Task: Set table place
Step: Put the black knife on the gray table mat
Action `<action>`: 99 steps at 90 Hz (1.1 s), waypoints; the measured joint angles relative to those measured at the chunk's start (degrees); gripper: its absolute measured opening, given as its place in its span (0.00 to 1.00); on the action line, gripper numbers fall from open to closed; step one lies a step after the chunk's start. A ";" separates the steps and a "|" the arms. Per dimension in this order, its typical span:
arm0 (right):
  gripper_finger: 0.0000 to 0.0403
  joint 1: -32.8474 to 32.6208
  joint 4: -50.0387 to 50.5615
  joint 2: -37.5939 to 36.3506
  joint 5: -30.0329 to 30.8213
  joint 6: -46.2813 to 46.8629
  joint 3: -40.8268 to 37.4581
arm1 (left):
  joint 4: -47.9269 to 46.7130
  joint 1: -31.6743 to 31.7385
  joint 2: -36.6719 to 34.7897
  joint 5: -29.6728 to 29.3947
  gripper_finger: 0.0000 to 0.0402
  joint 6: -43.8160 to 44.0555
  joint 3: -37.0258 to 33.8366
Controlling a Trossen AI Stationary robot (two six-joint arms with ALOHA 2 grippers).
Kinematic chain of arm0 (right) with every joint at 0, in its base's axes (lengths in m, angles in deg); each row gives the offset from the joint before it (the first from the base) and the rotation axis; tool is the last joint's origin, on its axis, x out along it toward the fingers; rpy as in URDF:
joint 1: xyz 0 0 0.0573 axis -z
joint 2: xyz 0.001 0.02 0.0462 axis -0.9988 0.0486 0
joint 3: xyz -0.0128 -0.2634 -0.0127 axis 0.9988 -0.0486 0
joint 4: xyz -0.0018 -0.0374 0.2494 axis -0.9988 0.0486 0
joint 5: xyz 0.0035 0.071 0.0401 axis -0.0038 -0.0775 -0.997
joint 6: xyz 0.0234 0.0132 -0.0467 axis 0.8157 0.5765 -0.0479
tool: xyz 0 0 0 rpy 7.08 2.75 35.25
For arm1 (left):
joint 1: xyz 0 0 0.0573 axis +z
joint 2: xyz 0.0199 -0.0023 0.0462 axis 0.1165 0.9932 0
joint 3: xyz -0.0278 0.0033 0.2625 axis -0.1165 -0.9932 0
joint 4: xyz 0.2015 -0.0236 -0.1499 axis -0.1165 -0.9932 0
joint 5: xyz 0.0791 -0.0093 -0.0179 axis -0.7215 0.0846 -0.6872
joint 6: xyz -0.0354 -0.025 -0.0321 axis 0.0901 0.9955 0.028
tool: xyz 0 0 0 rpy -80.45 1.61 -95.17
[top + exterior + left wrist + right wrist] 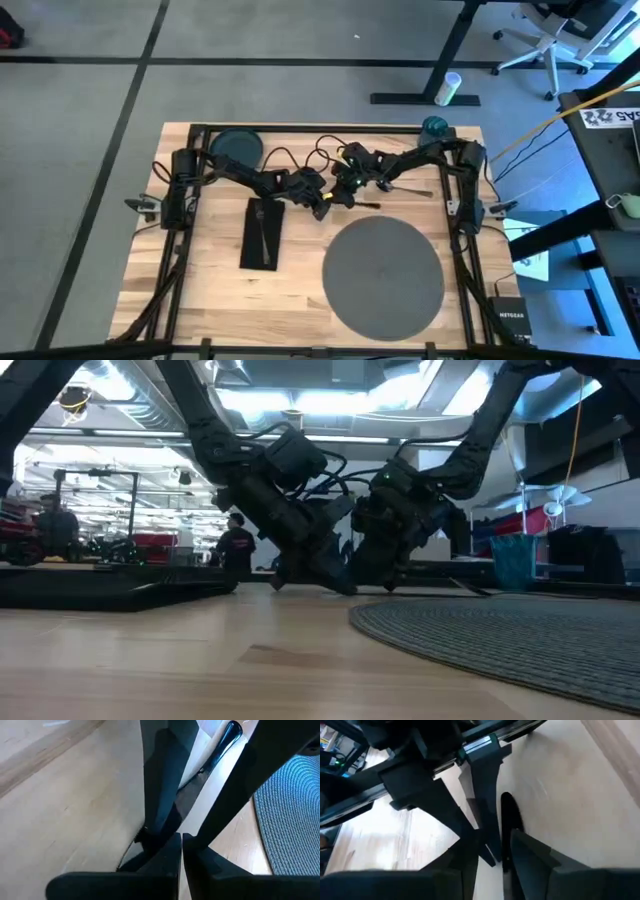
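Note:
At the table's middle my two grippers meet tip to tip, just beyond the round grey placemat [385, 272]. My left gripper [181, 845] is shut, its tips low over the wood. My right gripper [495, 860] is open, and a dark glossy utensil [509, 815] lies on the table between its fingers, beside the left fingertips. A black napkin [262, 232] lies flat at the left with a metal utensil on it. The dark plate [237, 145] sits at the far left corner and the teal cup [436, 127] stands at the far right. My left gripper's shut fingertips [487, 851] come slanting down right beside the glossy utensil's near end [508, 845], between the right gripper's fingers. I cannot tell whether they touch or pinch it. My right gripper's fingers stand on either side of the utensil; no touch shows.
Another metal utensil [408, 188] lies on the wood under the right arm. Cables loop over the far middle of the table [300, 155]. Black rails [330, 127] edge the table. Bare wood lies near the front left [200, 290].

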State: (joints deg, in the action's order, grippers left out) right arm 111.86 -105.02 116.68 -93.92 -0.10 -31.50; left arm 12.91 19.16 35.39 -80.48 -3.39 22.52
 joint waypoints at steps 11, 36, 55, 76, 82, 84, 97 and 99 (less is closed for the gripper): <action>0.26 0.80 3.94 -2.47 -1.67 -2.19 -0.27 | -0.04 -0.04 0.00 -0.01 0.00 -0.16 0.00; 0.26 0.90 26.83 -10.41 9.16 -21.49 -0.18 | 0.03 -0.02 0.00 0.11 0.00 -1.20 0.00; 0.26 -1.00 36.40 -12.78 22.23 -27.52 0.18 | 0.03 -0.02 0.00 0.11 0.00 -1.35 0.00; 0.25 -3.45 36.68 -12.85 27.97 -28.89 0.20 | 0.03 -0.02 0.00 0.09 0.00 -1.41 0.00; 0.22 -3.45 36.53 -12.07 28.36 -28.86 0.19 | 0.05 -0.02 0.00 0.09 0.00 -1.42 0.00; 0.20 -3.43 36.58 -11.77 28.45 -28.85 0.21 | 0.07 -0.02 0.00 0.09 0.00 -1.42 0.00; 0.04 -3.26 36.60 -9.83 29.17 -28.99 0.48 | 0.16 -0.31 -0.15 0.07 0.00 -1.73 0.00; 0.04 -3.26 36.56 -9.71 29.24 -29.05 0.50 | 0.12 -0.48 -0.39 0.07 0.00 -1.79 -0.05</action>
State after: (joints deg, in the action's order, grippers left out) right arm 108.60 -68.46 106.97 -64.67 -29.15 -31.00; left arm 13.03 18.68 35.00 -80.41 -5.18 22.47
